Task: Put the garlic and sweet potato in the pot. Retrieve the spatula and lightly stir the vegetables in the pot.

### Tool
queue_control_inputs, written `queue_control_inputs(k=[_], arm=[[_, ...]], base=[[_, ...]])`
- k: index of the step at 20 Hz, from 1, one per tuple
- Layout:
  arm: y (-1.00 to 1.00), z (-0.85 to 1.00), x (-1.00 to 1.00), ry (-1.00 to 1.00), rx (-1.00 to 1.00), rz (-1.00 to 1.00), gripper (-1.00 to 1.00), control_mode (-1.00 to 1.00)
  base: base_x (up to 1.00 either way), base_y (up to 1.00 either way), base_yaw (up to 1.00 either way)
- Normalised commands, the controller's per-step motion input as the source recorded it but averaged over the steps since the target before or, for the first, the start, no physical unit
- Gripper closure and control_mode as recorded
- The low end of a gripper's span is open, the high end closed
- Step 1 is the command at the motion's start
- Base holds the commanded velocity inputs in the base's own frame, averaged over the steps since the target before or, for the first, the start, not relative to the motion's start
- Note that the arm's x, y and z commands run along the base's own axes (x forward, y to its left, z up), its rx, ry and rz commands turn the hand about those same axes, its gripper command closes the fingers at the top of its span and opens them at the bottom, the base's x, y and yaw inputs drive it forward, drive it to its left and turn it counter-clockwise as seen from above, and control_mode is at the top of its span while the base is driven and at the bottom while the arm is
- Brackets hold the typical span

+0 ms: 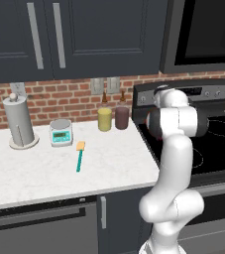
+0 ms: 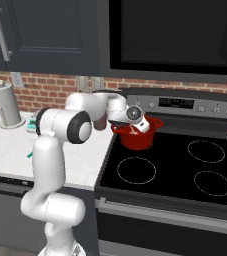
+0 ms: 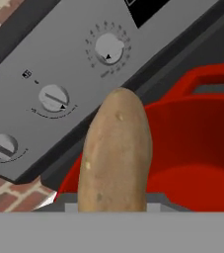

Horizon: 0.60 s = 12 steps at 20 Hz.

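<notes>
The tan-brown sweet potato (image 3: 116, 153) stands upright right in front of the hand camera, held over the open red pot (image 3: 197, 138). My gripper (image 2: 136, 130) hangs at the rim of the pot (image 2: 140, 141), which sits on the stove's back left burner, and is shut on the tuber. The potato hides the fingertips in the hand view. The garlic is hidden. The spatula (image 1: 79, 155), teal handle with a yellow-orange head, lies on the white counter left of the stove, far from the hand.
The stove's control panel with round knobs (image 3: 108, 48) is just behind the pot. A yellow jar (image 1: 104, 119), a maroon jar (image 1: 121, 117), a small scale (image 1: 61, 132) and a paper towel holder (image 1: 20, 121) stand along the brick wall. A microwave (image 2: 175, 35) hangs above.
</notes>
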Motion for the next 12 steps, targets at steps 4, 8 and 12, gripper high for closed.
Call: queue_control_inputs(k=[4, 8, 12], arm=[[0.0, -0.22, 0.1, 0.05, -0.08, 0.0, -1.0, -1.0], [0.0, -0.03, 0.04, 0.02, -0.03, 0.0, -1.0, -1.0], [0.0, 0.24, -0.22, -0.07, 0.0, 0.0, -1.0, -1.0]], base=[[0.0, 0.0, 0.0], [0.0, 0.0, 0.0], [0.0, 0.0, 0.0]])
